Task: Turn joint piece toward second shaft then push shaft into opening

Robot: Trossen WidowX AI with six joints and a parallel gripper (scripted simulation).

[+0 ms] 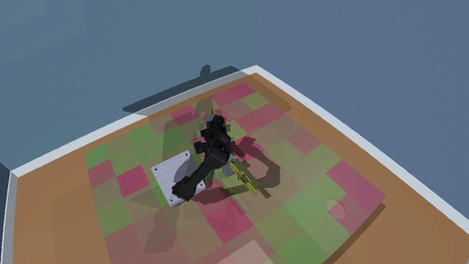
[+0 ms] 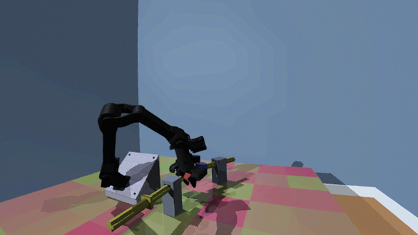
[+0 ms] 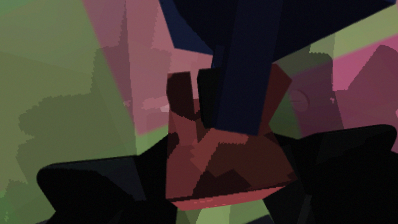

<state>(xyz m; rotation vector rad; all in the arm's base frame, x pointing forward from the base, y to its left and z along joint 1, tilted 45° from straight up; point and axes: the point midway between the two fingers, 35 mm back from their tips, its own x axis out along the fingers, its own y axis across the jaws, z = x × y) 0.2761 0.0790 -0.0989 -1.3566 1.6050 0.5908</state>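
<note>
The red square joint piece (image 2: 187, 176) (image 3: 220, 172) hangs on the dark blue hinge part (image 2: 202, 165) (image 3: 247, 35). The first yellow shaft (image 2: 231, 159) (image 1: 211, 111) runs through the far grey block (image 2: 219, 173) (image 1: 210, 119). My gripper (image 2: 188, 178) (image 3: 206, 129) is shut on the red joint piece, one finger at each side. The second yellow shaft (image 2: 127, 214) (image 1: 252, 188) lies in the near grey block (image 2: 172, 202) (image 1: 228, 171), with a square collar (image 2: 147, 201) outside it. The arm hides the joint in the top view. The joint's opening and its line to the second shaft cannot be judged.
A white slanted plate with screw holes (image 1: 164, 176) (image 2: 135, 165) stands beside the arm's base. The near block and second shaft are close to the gripper. A patchwork mat (image 1: 229, 221) lies under everything, on a brown floor (image 1: 39, 222) with pale edging.
</note>
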